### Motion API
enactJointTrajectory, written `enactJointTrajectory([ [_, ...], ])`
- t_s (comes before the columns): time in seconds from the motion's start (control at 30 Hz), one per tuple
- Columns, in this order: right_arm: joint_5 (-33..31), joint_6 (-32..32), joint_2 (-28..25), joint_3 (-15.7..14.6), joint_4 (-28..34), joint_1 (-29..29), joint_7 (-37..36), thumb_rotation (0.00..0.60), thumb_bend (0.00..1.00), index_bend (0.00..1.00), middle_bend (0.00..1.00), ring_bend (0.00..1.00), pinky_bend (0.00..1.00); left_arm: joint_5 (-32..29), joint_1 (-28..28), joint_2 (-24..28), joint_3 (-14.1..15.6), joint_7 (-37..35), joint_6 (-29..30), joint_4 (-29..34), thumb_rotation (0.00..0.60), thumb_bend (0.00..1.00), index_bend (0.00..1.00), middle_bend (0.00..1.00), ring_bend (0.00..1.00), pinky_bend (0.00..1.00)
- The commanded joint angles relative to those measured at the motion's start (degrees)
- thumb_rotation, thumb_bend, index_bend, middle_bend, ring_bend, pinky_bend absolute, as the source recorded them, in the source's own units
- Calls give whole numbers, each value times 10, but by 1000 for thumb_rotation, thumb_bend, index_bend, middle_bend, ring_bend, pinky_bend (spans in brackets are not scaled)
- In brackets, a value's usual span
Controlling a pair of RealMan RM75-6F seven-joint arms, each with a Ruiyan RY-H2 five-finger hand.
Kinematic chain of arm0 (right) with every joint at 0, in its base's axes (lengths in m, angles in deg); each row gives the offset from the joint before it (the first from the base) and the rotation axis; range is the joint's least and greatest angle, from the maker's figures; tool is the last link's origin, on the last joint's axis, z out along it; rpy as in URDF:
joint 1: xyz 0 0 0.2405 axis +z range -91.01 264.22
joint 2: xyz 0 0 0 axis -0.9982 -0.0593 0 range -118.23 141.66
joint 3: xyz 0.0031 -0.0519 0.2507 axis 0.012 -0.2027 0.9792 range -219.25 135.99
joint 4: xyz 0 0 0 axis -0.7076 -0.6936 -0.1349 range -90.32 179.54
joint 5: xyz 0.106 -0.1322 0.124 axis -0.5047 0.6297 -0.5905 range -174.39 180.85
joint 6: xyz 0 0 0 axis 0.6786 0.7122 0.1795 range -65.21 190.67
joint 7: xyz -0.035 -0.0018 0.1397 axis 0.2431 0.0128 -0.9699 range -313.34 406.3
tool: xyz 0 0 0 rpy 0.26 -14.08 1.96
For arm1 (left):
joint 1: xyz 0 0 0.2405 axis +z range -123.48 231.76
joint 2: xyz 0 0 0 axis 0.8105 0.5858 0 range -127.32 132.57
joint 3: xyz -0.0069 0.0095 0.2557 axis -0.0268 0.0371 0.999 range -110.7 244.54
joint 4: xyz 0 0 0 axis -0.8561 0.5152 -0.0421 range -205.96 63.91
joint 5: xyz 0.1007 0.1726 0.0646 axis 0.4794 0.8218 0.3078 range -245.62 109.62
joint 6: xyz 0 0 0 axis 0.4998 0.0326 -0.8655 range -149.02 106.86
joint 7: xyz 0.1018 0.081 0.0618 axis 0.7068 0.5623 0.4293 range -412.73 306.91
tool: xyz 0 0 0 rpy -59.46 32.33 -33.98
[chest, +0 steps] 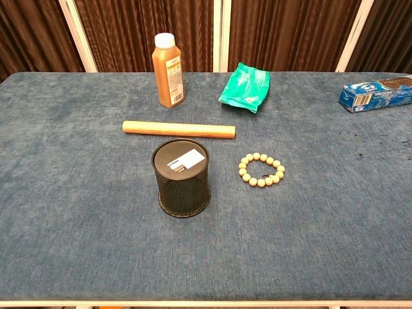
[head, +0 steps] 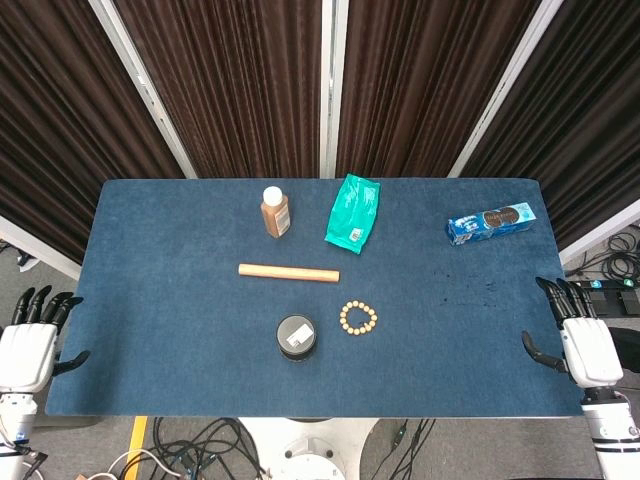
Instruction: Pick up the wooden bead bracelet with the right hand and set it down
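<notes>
1. My left hand (head: 28, 345) and right hand (head: 582, 340) sit at the near corners of the blue table (head: 150, 300), fingers spread, holding nothing.
2. Nearest me stands a black mesh cup (chest: 182, 177); just right of it, apart from it, the wooden bead bracelet (chest: 261, 169) lies flat.
3. Behind both I see a wooden rod (chest: 179, 129) lying crosswise.
4. Farther back: a brown bottle (chest: 168, 69) upright, a green packet (chest: 245, 86), and a blue cookie pack (chest: 376, 93) at far right.
</notes>
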Motion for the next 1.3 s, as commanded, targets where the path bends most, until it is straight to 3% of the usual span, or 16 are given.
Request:
enactJointTrajectory([
  [0.03, 0, -2, 1, -1, -1, 1, -1, 504, 307, 37, 99, 0, 0, -1, -2, 1, 0, 4, -3, 2, 600, 8, 215, 169, 51, 34],
  [0.37, 19, -19, 5, -5, -3, 17, -14, 504, 325, 35, 114, 0, 0, -5, 1, 0, -1, -5, -1, 5, 600, 8, 215, 169, 51, 34],
  [0.53, 66, -85, 24, -6, -1, 82, -11, 557, 326, 73, 192, 0, 0, -3, 3, -3, 0, -10, 4, 5, 600, 8, 217, 169, 50, 34],
  [0.8, 93, -243, 131, 13, -55, 224, 50, 596, 319, 274, 248, 0, 0, -1, 10, -6, 5, -18, 10, 2, 600, 8, 221, 169, 51, 34],
  [0.93, 91, -268, 203, 14, -112, 254, 115, 600, 280, 311, 271, 0, 0, -1, 16, -7, 9, -24, 13, -2, 600, 8, 229, 169, 51, 34],
  [1.3, 86, -263, 294, -7, -195, 269, 229, 600, 271, 392, 301, 0, 0, -3, 17, -12, 9, -39, 9, -12, 600, 8, 229, 169, 51, 34],
])
